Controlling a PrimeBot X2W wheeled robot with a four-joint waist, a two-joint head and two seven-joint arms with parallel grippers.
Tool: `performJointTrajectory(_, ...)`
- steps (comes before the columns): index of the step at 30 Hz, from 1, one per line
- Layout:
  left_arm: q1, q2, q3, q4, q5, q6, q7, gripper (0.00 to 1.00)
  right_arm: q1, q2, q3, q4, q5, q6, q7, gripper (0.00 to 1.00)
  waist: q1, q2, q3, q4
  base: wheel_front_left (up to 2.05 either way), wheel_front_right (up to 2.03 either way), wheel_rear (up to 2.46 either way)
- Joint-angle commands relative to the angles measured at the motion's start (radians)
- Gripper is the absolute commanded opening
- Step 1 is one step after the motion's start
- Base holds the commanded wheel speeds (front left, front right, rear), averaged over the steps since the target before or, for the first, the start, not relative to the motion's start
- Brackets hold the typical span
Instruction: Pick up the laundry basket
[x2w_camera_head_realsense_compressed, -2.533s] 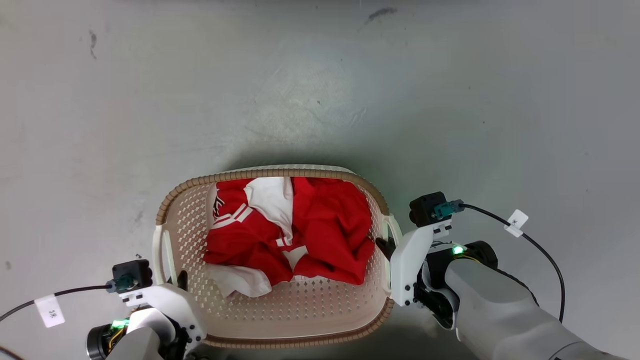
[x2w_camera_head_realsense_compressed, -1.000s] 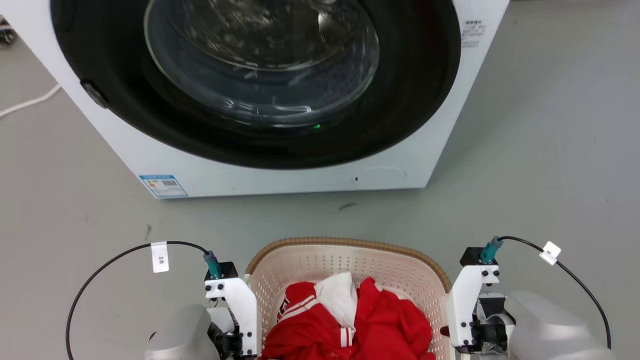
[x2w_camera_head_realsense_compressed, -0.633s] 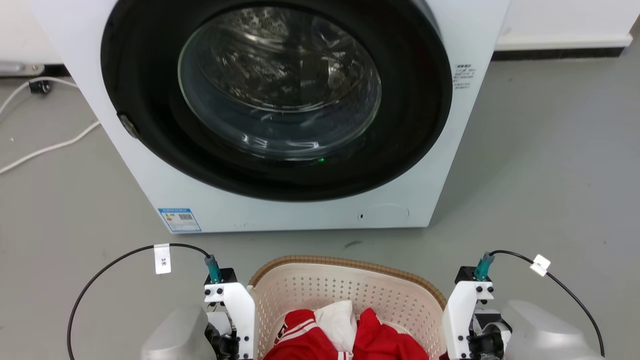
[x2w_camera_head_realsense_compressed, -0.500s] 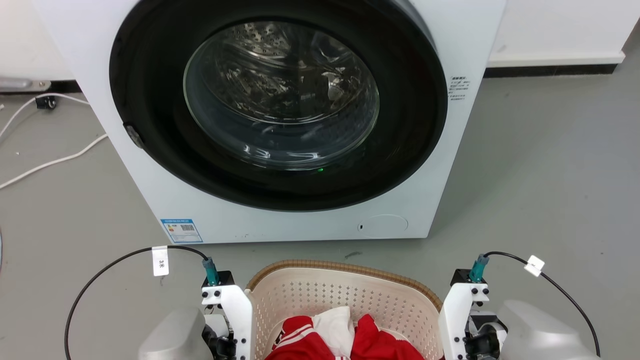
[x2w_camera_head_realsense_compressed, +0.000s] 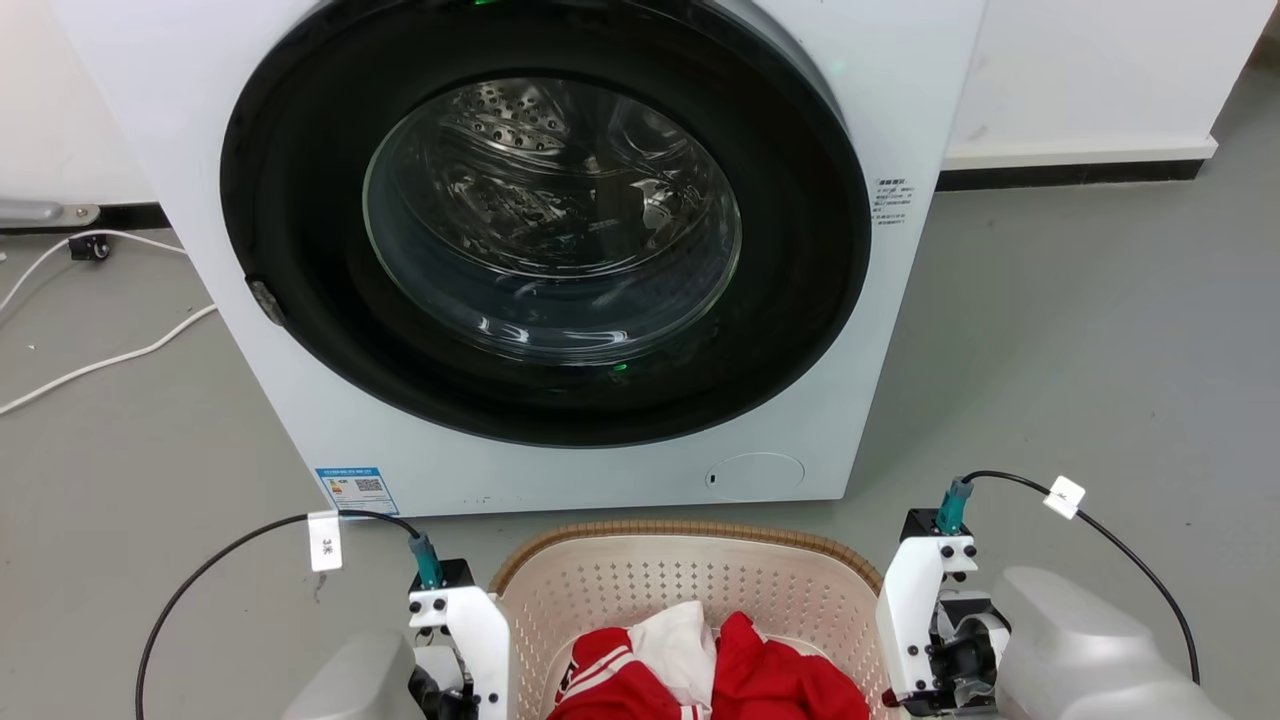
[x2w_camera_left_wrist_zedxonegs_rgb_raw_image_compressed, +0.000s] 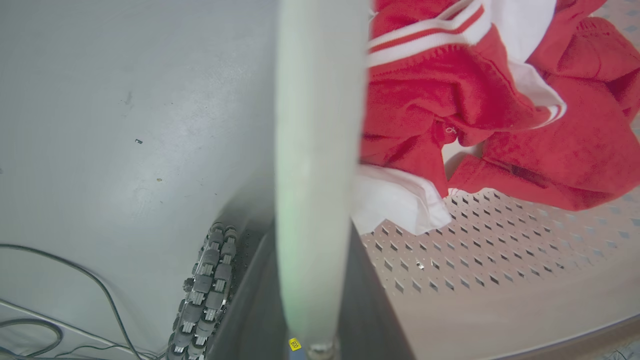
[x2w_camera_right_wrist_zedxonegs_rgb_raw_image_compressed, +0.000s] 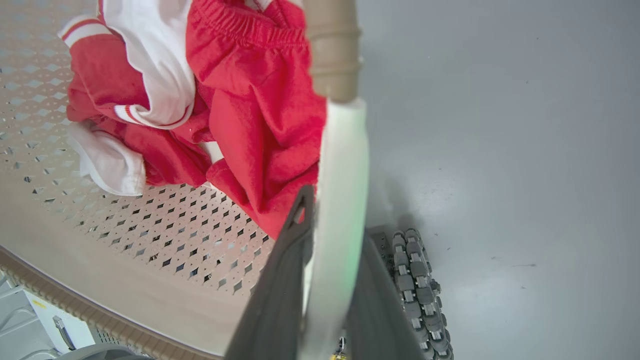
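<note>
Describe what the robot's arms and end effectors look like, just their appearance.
The left forearm and right forearm are smooth pale grey shells. Each wrist has a white bracket with black screws, a teal plug and a black cable bearing a white tag. The left end effector and right end effector each have two long dark grey fingers.

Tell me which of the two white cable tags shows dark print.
The white paper tag on the black cable at lower left: dark characters show. The right-hand tag looks blank.

Bright even light, glints on washer glass (x2w_camera_head_realsense_compressed: 550, 220), basket handle (x2w_camera_left_wrist_zedxonegs_rgb_raw_image_compressed: 315, 150) blurred up close
</note>
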Motion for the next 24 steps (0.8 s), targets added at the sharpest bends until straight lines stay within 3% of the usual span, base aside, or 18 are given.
performJointTrajectory(1, 0.001, -0.030, 0.000, -0.009, -0.014, -0.010, -0.002, 0.00, -0.008, 0.037, -0.001, -0.012, 0.002, 0.014, -0.005, 0.00, 0.0001, -0.0001, -0.002, 0.000, 0.00, 0.00, 0.00)
performJointTrajectory(24, -0.020, -0.032, -0.036, 0.003, -0.038, -0.010, -0.022, 0.00, 0.015, 0.054, -0.016, -0.004, 0.008, 0.014, -0.024, 0.00, 0.0001, -0.0001, -0.007, -0.008, 0.00, 0.00, 0.00)
